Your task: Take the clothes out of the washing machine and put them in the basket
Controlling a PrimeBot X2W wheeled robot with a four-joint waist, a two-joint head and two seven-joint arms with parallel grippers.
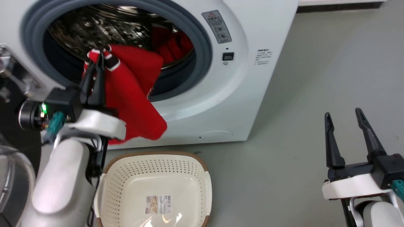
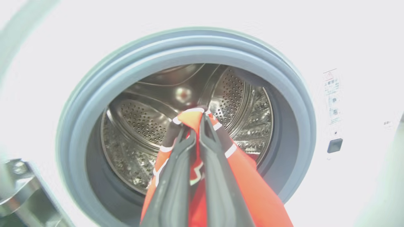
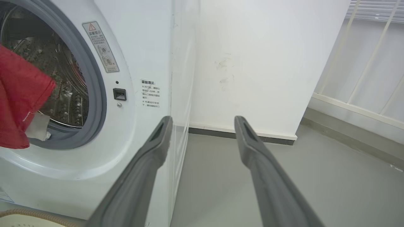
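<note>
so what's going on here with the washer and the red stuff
The robot is unloading the washing machine. Its left tool is shut on a red jersey, which hangs in front of the round opening. A second red garment lies deeper inside the machine. The basket stands on the floor just below, with no clothes in it. The right tool is open and holds nothing, off to the right.

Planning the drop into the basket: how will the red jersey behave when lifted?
Probably floppy: the red jersey hangs in folds from the left gripper. Likely light: one pinch at its trim holds it. May drag on the porthole rim.
</note>
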